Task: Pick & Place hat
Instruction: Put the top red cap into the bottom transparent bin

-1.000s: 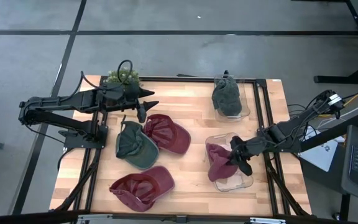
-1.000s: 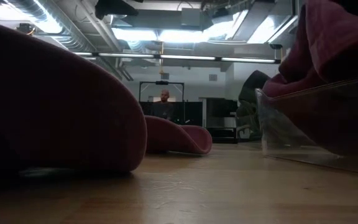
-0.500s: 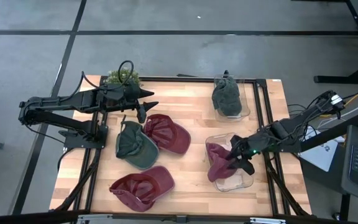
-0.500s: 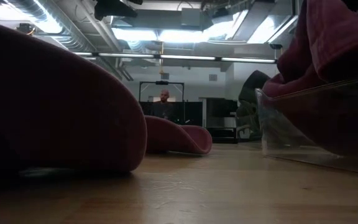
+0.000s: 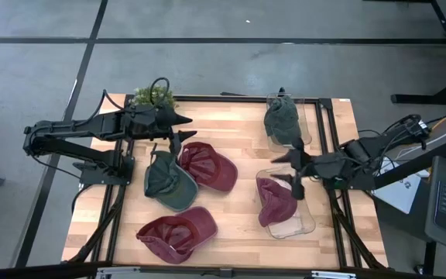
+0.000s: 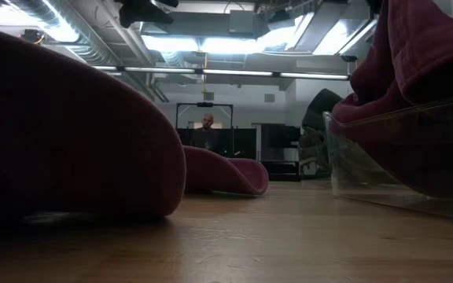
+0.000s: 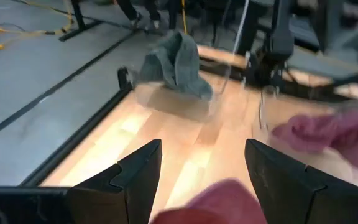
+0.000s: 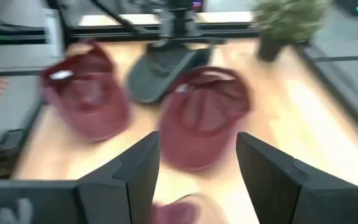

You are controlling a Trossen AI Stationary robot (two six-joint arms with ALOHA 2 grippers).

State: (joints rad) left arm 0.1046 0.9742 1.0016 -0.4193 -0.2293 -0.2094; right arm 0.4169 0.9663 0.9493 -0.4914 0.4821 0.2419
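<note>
Since a second ago only the right arm has changed: its gripper has let go of the maroon hat and pulled up and back from the clear bin. The left arm has not moved.

The left gripper (image 5: 183,129) reaches across the back-left of the table (image 5: 231,124), beside the small plant (image 5: 152,95) — fingers spread wide, holding nothing. Below it lie a green hat (image 5: 165,182), a maroon cap (image 5: 207,166) and another maroon cap (image 5: 178,232) near the front edge.

The maroon hat (image 5: 276,201) now sits in the near clear bin (image 5: 299,225), its long axis running front to back. A dark green hat (image 5: 283,122) fills the far bin (image 5: 307,139).

The right gripper (image 5: 289,167) hovers just behind the near bin, pointing left — fingers apart and empty.
</note>
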